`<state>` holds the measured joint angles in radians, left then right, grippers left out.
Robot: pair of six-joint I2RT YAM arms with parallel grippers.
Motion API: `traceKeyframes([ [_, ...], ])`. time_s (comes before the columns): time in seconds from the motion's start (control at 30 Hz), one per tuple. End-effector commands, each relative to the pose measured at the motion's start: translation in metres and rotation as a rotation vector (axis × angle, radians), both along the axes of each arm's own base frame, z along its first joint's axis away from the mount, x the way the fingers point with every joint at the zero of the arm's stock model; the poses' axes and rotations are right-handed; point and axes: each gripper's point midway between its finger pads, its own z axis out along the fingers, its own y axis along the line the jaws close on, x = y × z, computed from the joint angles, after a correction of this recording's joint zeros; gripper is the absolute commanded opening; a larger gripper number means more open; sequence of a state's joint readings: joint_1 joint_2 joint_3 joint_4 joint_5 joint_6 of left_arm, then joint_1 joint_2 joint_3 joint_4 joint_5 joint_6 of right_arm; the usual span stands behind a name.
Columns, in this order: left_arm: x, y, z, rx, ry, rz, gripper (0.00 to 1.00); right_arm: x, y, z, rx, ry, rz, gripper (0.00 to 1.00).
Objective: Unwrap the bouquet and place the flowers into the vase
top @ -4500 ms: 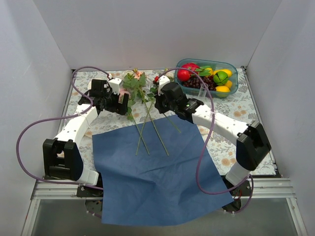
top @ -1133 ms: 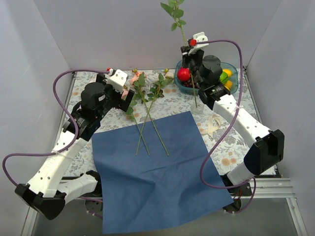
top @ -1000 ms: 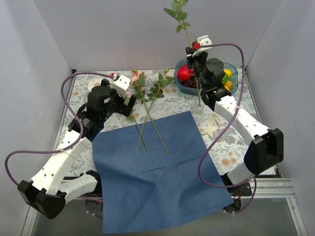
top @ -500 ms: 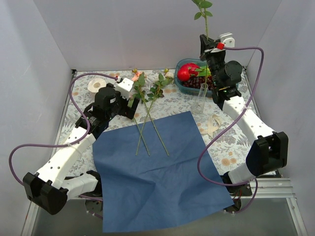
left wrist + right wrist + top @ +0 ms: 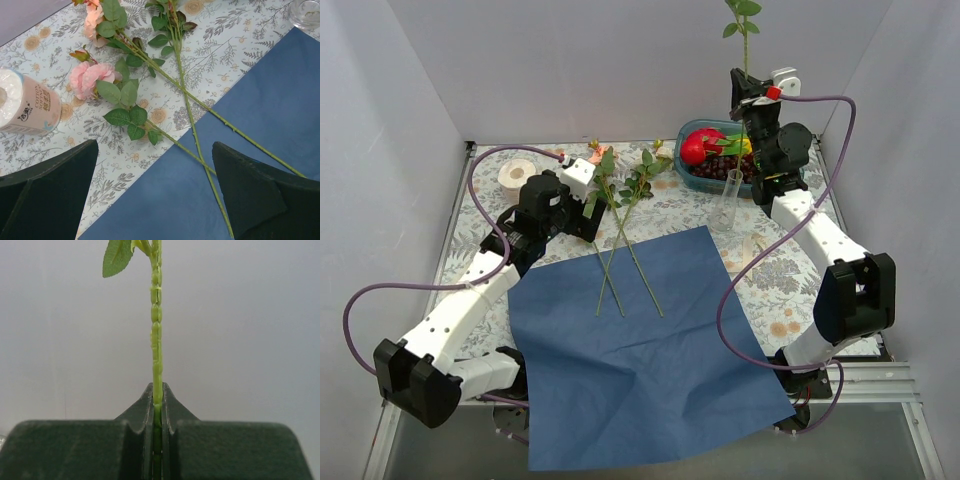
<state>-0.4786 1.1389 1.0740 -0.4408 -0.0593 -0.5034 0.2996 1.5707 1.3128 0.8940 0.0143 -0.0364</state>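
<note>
Right fingers (image 5: 230, 450) are clamping one flower stem (image 5: 157, 340) upright above the vase (image 5: 726, 203) by the fruit tray (image 5: 692, 178); left fingers (image 5: 50, 195) are hanging wide apart over the other flowers (image 5: 95, 75) on the tabletop (image 5: 240, 30). Advising: lining stem tip over vase mouth, lowering slowly.

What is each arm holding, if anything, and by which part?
Right gripper: jaws shut on one flower, on its bare stem below the leaves. Left gripper: jaws open, nothing held.

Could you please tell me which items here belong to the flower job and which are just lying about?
Job: stem in right gripper, loose flowers, vase, blue wrapping paper.
Lying about: fruit tray, paper roll.
</note>
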Motion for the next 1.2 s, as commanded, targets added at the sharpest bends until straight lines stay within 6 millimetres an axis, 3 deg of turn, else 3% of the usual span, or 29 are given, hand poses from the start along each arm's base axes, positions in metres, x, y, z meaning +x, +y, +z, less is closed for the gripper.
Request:
traceKeyframes([
  [0.0,0.001,0.001,0.0,-0.006,0.002,0.003,0.98,-0.013,-0.009,0.042,0.059,-0.135,0.008,0.01],
  [0.23,0.004,0.001,-0.001,-0.002,0.005,0.003,0.98,-0.013,-0.004,0.043,0.06,-0.145,0.056,0.01],
  [0.57,0.003,0.0,-0.006,-0.008,0.021,0.001,0.98,-0.031,-0.005,0.073,0.071,-0.218,0.083,0.01],
  [1.17,0.01,0.0,-0.001,-0.001,0.012,0.008,0.98,-0.019,-0.007,0.044,0.05,-0.196,0.063,0.01],
])
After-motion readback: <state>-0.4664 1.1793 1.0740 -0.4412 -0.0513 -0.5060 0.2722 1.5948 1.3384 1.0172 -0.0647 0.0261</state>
